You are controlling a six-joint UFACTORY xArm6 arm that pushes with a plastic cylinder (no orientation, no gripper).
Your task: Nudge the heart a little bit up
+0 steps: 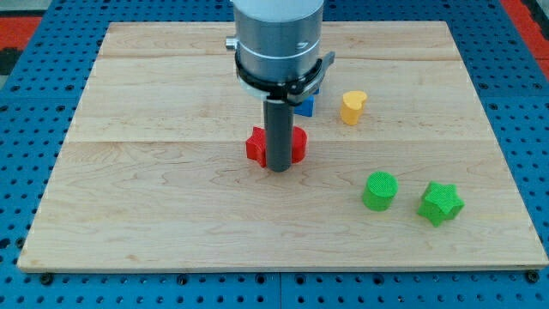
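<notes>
The yellow heart (352,107) lies on the wooden board (154,189), right of centre and towards the view's top. My tip (279,169) rests on the board at the middle, just below a red star and a red round block (257,146), which the rod partly hides. The tip is well to the left of the heart and below it, not touching it. A blue block (306,106) shows partly behind the arm, to the left of the heart.
A green round block (379,190) and a green star block (441,203) sit at the view's lower right. The arm's grey body (279,39) hangs over the board's top middle. A blue perforated table (34,172) surrounds the board.
</notes>
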